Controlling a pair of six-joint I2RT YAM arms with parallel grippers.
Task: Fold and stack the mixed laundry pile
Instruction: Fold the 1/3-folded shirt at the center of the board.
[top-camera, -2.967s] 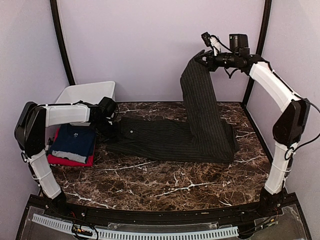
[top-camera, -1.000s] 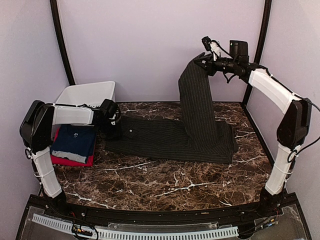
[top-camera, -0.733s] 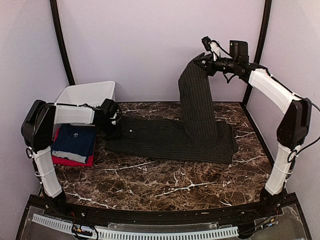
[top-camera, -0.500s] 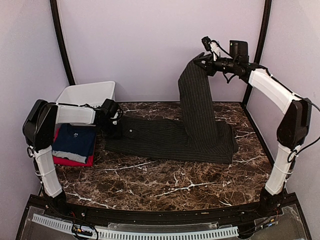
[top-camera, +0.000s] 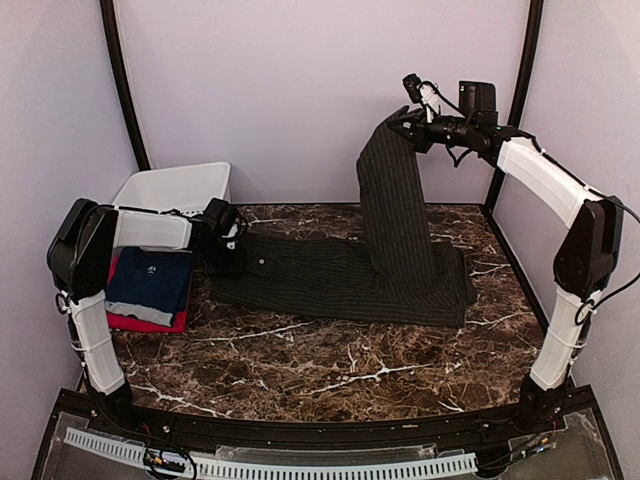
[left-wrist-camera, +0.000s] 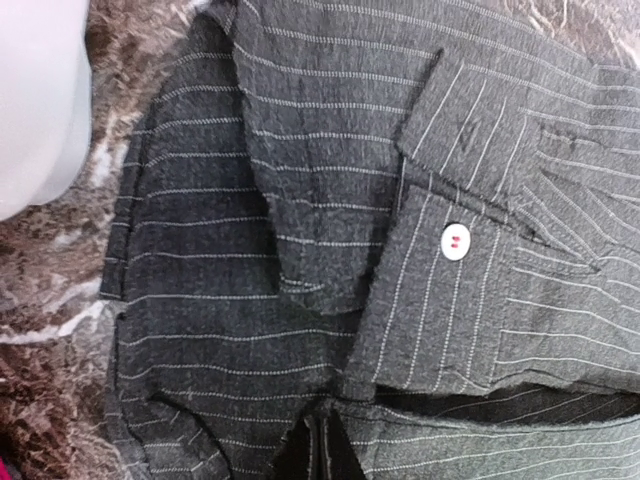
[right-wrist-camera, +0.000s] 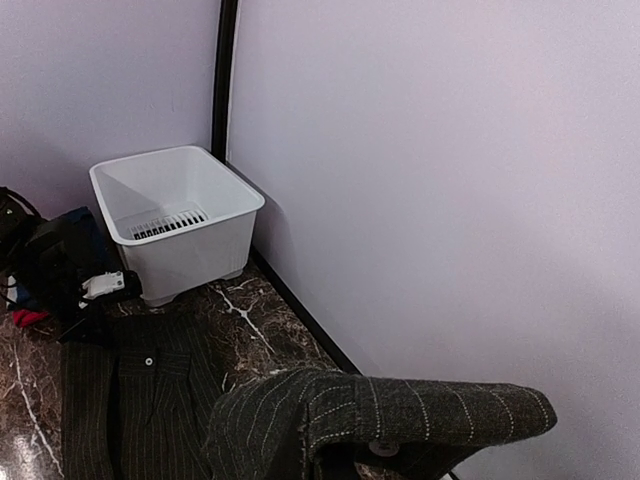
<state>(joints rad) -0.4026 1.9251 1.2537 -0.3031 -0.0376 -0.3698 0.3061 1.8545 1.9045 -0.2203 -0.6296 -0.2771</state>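
The left gripper is seen closed low over the table, at the left end of the pinstriped shirt. In the left wrist view the cloth's creases are drawn together toward the bottom centre, where the fingertips meet, so a fold of the shirt is taken to be pinched there. Just above that pinch a cuff with a white button is laid flat, and its stripes run across those of the panel under it.

The right gripper is held high near the back wall, clamped on another part of the same shirt. In the right wrist view the cloth is draped over the fingers and hides them.

The shirt's long axis is laid left to right across the back half of the marble table. From its right portion a tall strip is raised steeply to the right gripper, with the pinstripes running up along it.

To the left of the shirt, a folded navy T-shirt is stacked on a folded red T-shirt, whose edge shows below it. Behind this stack a white bin is set in the back left corner.
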